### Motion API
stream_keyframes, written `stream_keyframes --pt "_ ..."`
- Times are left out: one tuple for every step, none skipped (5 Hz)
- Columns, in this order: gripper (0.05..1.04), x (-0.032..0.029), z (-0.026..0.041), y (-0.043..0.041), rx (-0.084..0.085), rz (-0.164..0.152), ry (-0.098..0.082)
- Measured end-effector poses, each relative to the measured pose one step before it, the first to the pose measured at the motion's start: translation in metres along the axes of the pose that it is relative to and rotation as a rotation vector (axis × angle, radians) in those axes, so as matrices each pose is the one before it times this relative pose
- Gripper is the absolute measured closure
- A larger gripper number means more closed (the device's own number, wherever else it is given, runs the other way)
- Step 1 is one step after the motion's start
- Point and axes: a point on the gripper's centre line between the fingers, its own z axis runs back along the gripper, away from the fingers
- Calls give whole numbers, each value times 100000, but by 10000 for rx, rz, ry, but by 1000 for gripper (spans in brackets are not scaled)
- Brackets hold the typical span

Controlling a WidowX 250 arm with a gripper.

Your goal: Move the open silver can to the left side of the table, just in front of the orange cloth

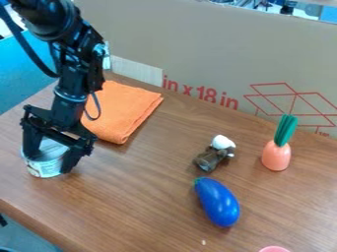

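Gripper [49, 163] slanting down at the can [47, 169] on the table's [141, 197] left side, the can directly under it — whether it clamps the can, I cannot tell. Rightward come the folded orange cloth [121, 110], a small brown-and-white toy [211, 158], the blue eggplant [218, 202] just nearer the camera — then the orange carrot [276, 156].

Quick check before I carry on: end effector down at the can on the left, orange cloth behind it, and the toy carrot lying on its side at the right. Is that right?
Not quite: the toy carrot stands upright, green top up, as the camera view shows. The end effector is down at the can, with the orange cloth behind.
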Motion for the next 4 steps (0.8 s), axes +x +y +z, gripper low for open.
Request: stream_keyframes --pt "81 -237 826 134 -183 -100 -340" --pt "82 -460 2215 -754 -316 -376 -832" --pt "82 -827 2494 -2456 -498 -1023 -1058" --pt "82 -474 1623 -4604 -19 -1393 -270"
